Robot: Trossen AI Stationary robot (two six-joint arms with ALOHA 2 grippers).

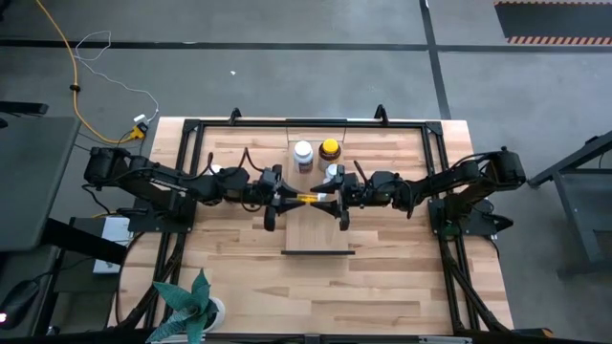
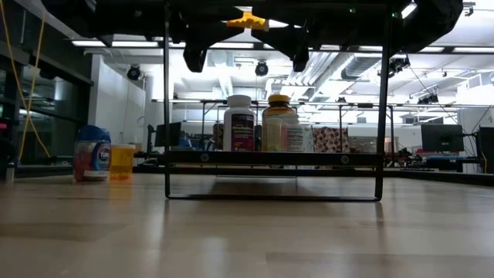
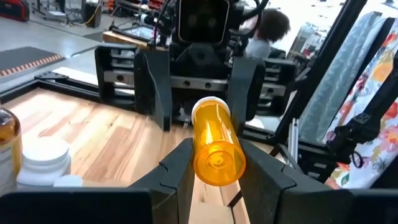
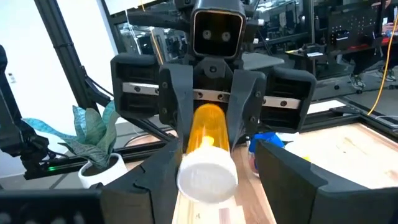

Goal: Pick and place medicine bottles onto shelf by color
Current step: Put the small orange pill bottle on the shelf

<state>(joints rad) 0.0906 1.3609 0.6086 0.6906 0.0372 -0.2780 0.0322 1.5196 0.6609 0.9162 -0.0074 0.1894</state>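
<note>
Clamped in my left claw [image 3: 214, 180] is the orange bottle [image 3: 216, 146], lying level above the shelf [image 1: 318, 251]. My right claw [image 4: 211, 180] faces its white cap, fingers apart around it. Releasing before that side bites, I'd likely drop it. Bottle contents: I cannot tell.

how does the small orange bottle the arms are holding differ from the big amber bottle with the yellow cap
The small orange bottle lies sideways in the air between the left gripper and the right gripper; the amber bottle with the yellow cap stands upright on the shelf. The orange bottle is slimmer, white-capped and unlabelled on the side in view; the amber one is wider and labelled. Both are round.
</note>
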